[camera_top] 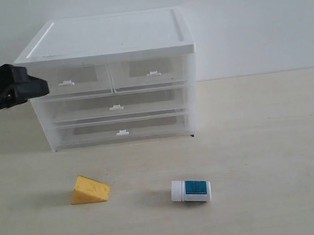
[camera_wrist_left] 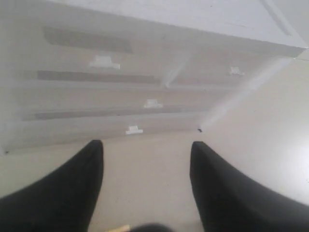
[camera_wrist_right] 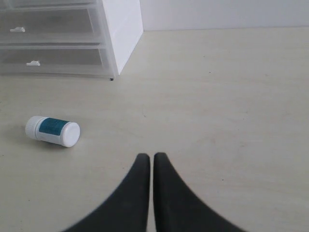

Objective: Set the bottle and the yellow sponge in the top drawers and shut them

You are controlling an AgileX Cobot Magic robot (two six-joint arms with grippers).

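Exterior view: left gripper [camera_top: 40,87] half open, empty, mid-left beside closed top drawers [camera_top: 142,76]; right gripper [camera_wrist_right: 153,157] pinched together, empty. Next probably: hook left handle [camera_top: 66,82].

The right gripper [camera_wrist_right: 148,158], fingers pressed together and empty, hangs over the table [camera_wrist_right: 231,96]. The bottle [camera_wrist_right: 52,131] lies on its side at its ten o'clock, with the cabinet [camera_wrist_right: 123,34] beyond at eleven.
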